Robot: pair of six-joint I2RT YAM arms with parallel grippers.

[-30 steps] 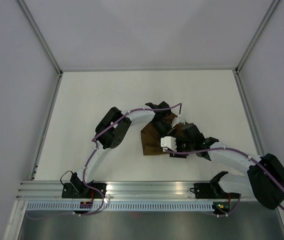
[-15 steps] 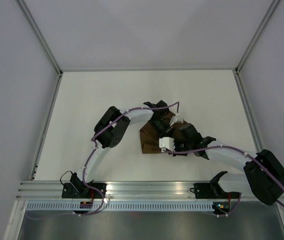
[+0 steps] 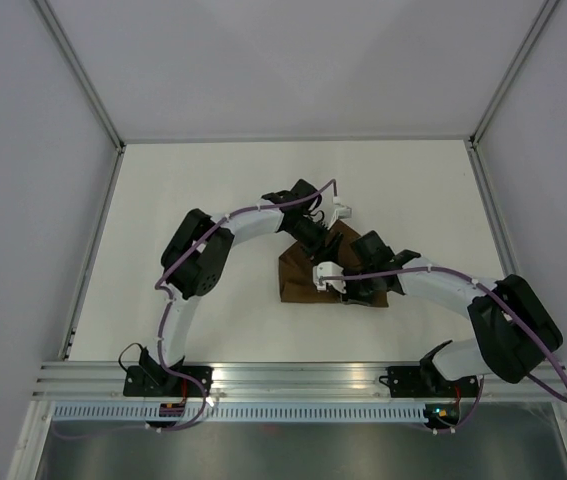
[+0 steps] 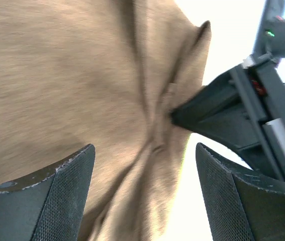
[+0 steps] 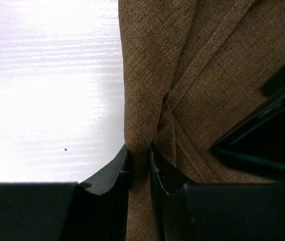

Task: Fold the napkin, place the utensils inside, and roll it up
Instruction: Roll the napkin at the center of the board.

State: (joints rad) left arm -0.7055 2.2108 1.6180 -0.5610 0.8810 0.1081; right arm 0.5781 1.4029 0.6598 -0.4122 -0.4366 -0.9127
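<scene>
While the left pincer (image 4: 145, 150) hangs wide open over the bunched brown napkin (image 3: 296, 282) lying near the middle of the white counter (image 3: 183, 180), the right pincer (image 5: 138, 153) beside it pinches a raised fold of that cloth

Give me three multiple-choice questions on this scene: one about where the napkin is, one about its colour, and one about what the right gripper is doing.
1. Where does the napkin lie?
A. near the middle of the table
B. in the far left corner
C. on the metal rail

2. What colour is the napkin?
A. white
B. blue
C. brown

3. How does the right gripper stand?
A. wide open, clear of the cloth
B. shut on a fold of the napkin
C. out of view

Answers:
1 A: the top view shows it bunched mid-table.
2 C: both wrist views show brown weave.
3 B: its own wrist view shows the jaws pinching a ridge of cloth.
</scene>
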